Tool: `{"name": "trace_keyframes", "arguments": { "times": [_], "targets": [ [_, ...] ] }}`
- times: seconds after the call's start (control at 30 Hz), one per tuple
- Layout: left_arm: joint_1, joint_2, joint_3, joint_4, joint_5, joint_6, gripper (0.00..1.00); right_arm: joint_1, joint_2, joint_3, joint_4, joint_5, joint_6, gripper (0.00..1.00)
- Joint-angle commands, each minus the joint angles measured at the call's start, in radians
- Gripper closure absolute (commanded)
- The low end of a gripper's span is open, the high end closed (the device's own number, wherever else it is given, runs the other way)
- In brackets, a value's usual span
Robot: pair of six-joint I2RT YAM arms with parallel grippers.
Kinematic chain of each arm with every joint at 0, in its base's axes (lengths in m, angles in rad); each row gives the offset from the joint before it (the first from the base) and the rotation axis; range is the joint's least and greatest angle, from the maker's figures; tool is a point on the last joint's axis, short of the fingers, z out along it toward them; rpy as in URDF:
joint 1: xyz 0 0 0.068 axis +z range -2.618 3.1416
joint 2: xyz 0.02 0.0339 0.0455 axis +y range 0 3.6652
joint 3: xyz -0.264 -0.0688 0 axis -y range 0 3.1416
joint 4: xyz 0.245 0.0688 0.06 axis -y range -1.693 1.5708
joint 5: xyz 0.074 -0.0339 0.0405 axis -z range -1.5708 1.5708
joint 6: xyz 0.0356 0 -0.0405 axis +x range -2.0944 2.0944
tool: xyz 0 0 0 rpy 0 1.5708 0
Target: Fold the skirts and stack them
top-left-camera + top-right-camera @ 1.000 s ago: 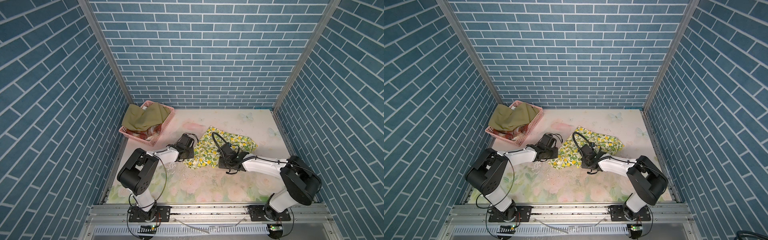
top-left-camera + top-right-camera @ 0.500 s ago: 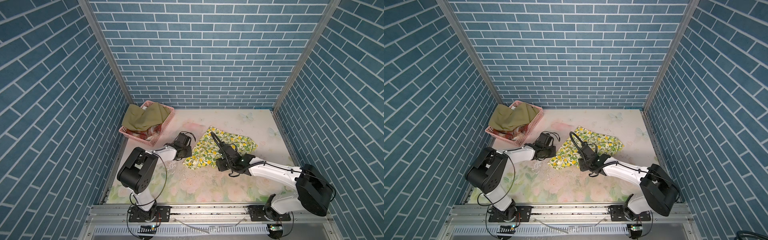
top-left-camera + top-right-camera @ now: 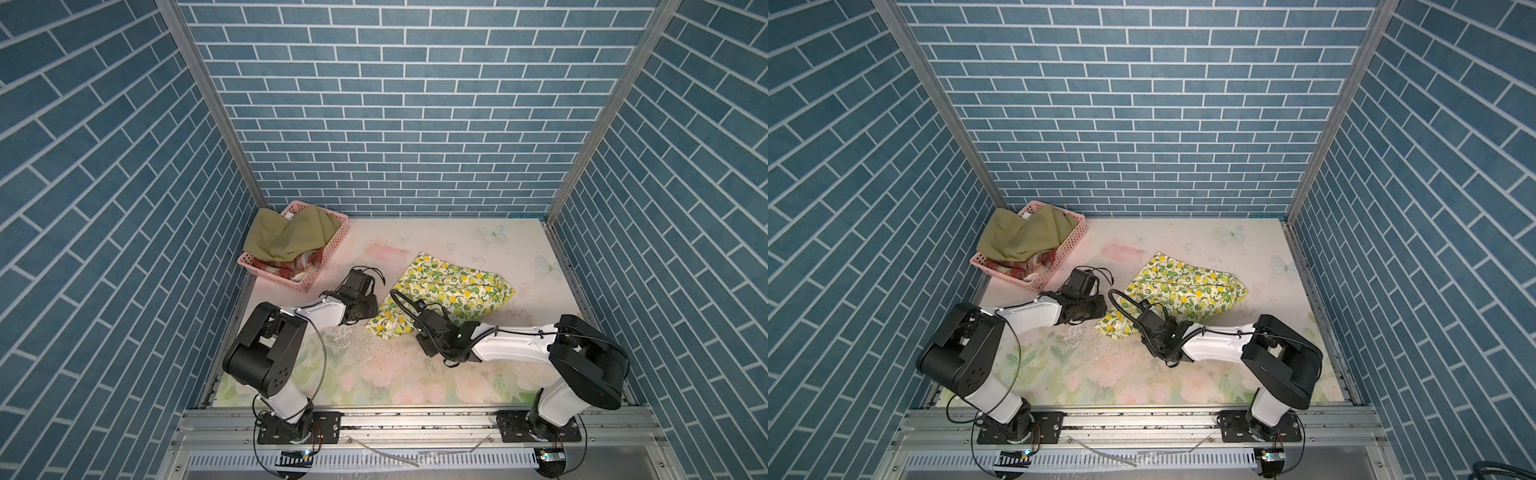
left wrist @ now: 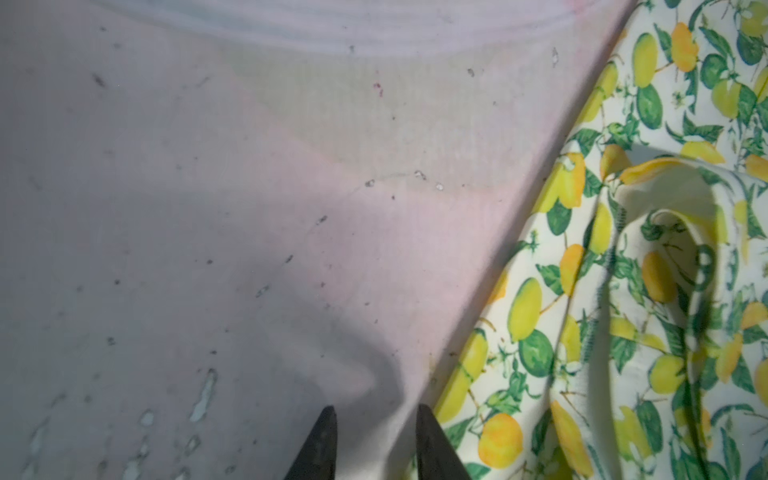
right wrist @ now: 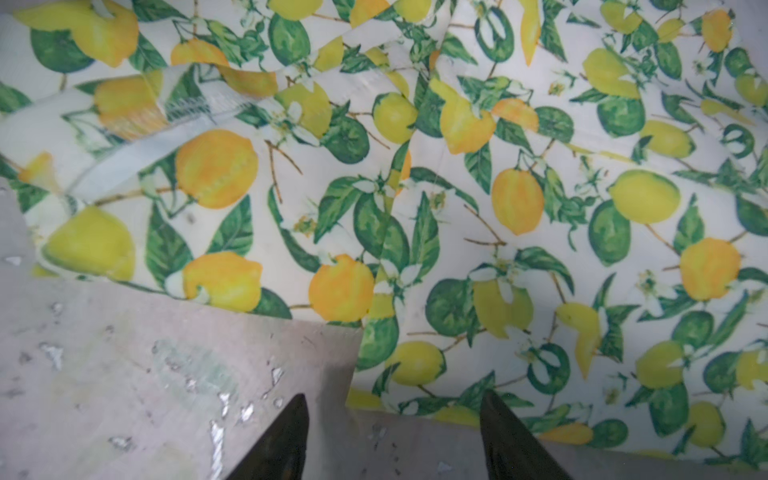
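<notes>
The lemon-print skirt point(image 3: 451, 289) point(image 3: 1183, 291) lies folded and rumpled in the middle of the table. My left gripper point(image 3: 371, 309) point(image 4: 376, 415) is open just off the skirt's left edge point(image 4: 623, 291), with only table covering between its fingers. My right gripper point(image 3: 411, 329) point(image 5: 395, 399) is open at the skirt's near edge point(image 5: 457, 208); the hem lies level with its fingertips but is not pinched. An olive green skirt point(image 3: 286, 237) point(image 3: 1025, 237) is heaped in the pink basket, over a rust-red plaid skirt point(image 3: 286, 266).
The pink basket point(image 3: 291, 286) point(image 3: 1040, 284) stands at the back left, close behind my left arm. The rose-printed table covering point(image 3: 374, 374) spreads under everything. Blue brick walls close in the back and both sides.
Both grippers have opened and let go of the lemon skirt. The right arm has drawn back toward the front and the left has eased off to the left; the skirt now rests on the table.
</notes>
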Motion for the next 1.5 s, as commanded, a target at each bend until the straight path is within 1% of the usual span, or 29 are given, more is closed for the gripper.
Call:
{"name": "trace_keyframes", "arguments": {
  "times": [0.0, 0.07, 0.2, 0.23, 0.27, 0.3, 0.43, 0.7, 0.8, 0.83, 0.97, 1.07, 1.1, 1.17, 1.2, 1.23, 1.3, 1.4, 1.47],
  "targets": [
    [0.016, -0.014, -0.030, -0.045, 0.001, 0.005, 0.65, 0.006, 0.043, 0.023, 0.057, 0.108, -0.018, 0.39],
    [0.018, -0.021, -0.033, -0.046, 0.002, 0.002, 0.65, 0.006, 0.067, 0.030, 0.055, 0.122, 0.002, 0.48],
    [0.018, -0.025, -0.037, -0.042, 0.007, -0.001, 0.63, 0.005, 0.105, 0.037, 0.062, 0.123, 0.015, 0.73],
    [0.017, -0.025, -0.036, -0.043, 0.008, -0.001, 0.62, 0.004, 0.111, 0.037, 0.061, 0.125, 0.015, 0.81],
    [0.018, -0.025, -0.037, -0.045, 0.009, -0.002, 0.61, 0.004, 0.111, 0.036, 0.063, 0.126, 0.015, 0.93],
    [0.018, -0.028, -0.039, -0.048, 0.010, -0.002, 0.60, 0.003, 0.103, 0.031, 0.064, 0.128, 0.016, 1.00],
    [0.018, -0.044, -0.042, -0.056, 0.025, -0.007, 0.56, -0.002, 0.017, -0.015, 0.058, 0.139, 0.041, 1.00],
    [0.017, -0.090, -0.069, -0.087, 0.062, -0.018, 0.54, -0.021, -0.251, -0.171, -0.008, 0.177, 0.095, 1.00],
    [0.016, -0.087, -0.082, -0.082, 0.094, -0.023, 0.54, -0.027, -0.320, -0.214, -0.021, 0.193, 0.116, 1.00],
    [0.012, -0.084, -0.108, -0.078, 0.100, -0.024, 0.54, -0.028, -0.336, -0.224, -0.021, 0.195, 0.122, 1.00],
    [-0.018, -0.068, -0.112, -0.093, 0.083, 0.000, 0.53, -0.032, -0.384, -0.251, -0.019, 0.198, 0.138, 1.00],
    [-0.043, -0.048, -0.097, -0.124, 0.068, 0.016, 0.58, -0.034, -0.409, -0.251, -0.034, 0.207, 0.138, 1.00],
    [-0.050, -0.044, -0.096, -0.132, 0.065, 0.020, 0.61, -0.036, -0.425, -0.251, -0.041, 0.210, 0.136, 1.00],
    [-0.058, -0.032, -0.100, -0.135, 0.058, 0.022, 0.83, -0.042, -0.461, -0.257, -0.052, 0.213, 0.132, 1.00],
    [-0.058, -0.025, -0.104, -0.127, 0.062, 0.017, 0.98, -0.047, -0.485, -0.260, -0.063, 0.220, 0.130, 1.00],
    [-0.059, -0.018, -0.104, -0.119, 0.067, 0.015, 1.00, -0.051, -0.505, -0.263, -0.073, 0.228, 0.127, 1.00],
    [-0.061, -0.012, -0.097, -0.106, 0.066, 0.002, 1.00, -0.069, -0.564, -0.270, -0.110, 0.247, 0.125, 1.00],
    [-0.061, -0.033, -0.077, -0.108, 0.032, -0.008, 1.00, -0.111, -0.664, -0.276, -0.184, 0.263, 0.128, 1.00],
    [-0.058, -0.050, -0.039, -0.116, 0.010, -0.013, 1.00, -0.145, -0.731, -0.272, -0.229, 0.263, 0.122, 1.00]
  ]
}}
